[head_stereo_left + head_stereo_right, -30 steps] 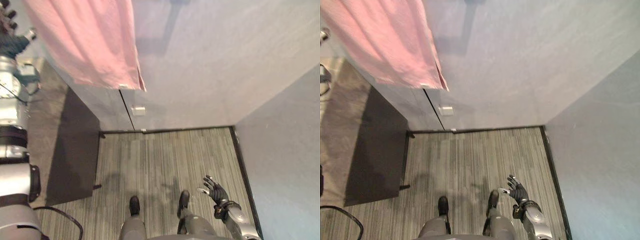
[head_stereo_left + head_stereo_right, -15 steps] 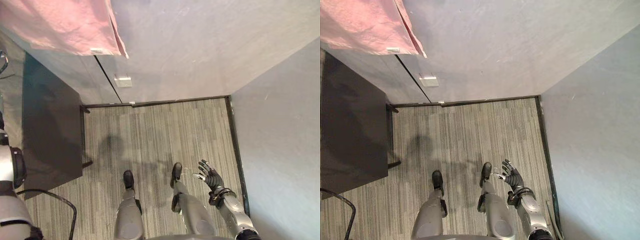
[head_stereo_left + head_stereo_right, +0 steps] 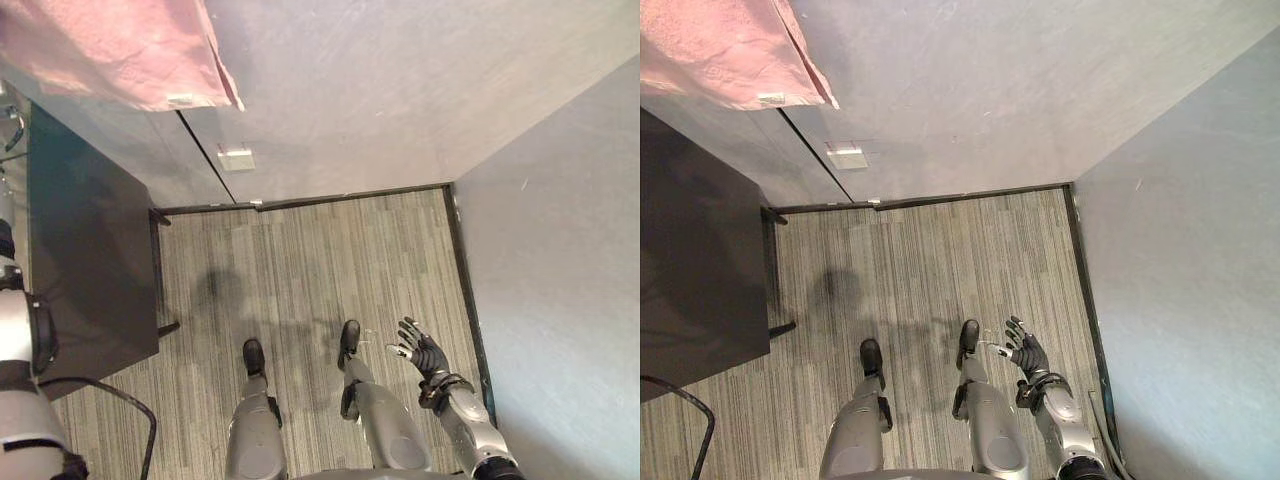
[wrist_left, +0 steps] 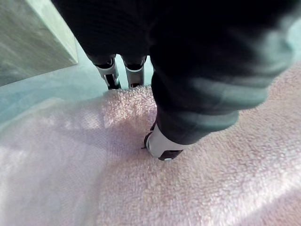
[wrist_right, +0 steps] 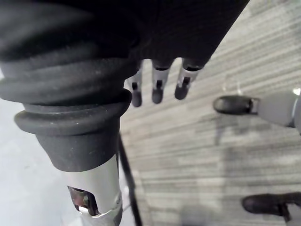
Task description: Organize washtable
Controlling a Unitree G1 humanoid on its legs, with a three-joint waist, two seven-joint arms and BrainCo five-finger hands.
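**Head views, looking down.** The pink towel [image 3: 110, 50] hangs in the upper left of the frame. Its lower corner points towards a small pale wall plate [image 3: 236, 159] on the grey wall [image 3: 400, 90]. You see less of the cloth than a second ago. The wall plate, the floor edge and the dark table [image 3: 90, 260] at the left of the frame have all slid up and to the left together. Read that as the head camera turning, not as the towel being carried. Over the last half second the shift is slight, so the view appears to be settling.

**Left wrist view.** Your left hand [image 4: 188, 108] is starting to close on the towel. The thumb [image 4: 162, 146] presses into the pile and the fingers [image 4: 113, 75] run behind a fold, their tips hidden. Together this is not yet a pinch on the cloth.

**Right hand** [image 3: 422, 352]**, lower right of the frame.** It hangs above the striped floor [image 3: 300, 250] with fingers spread and loose, holding nothing. Its pose matches the earlier frames.

**Meaning for the task.** The towel hangs by the wall and your hand is only closing on it, so the tidying is under way but the cloth is not yet placed. You will probably need to bring the table back towards the middle of the view before you lay or hang the towel. A pinch on thick pile may slip while you turn.
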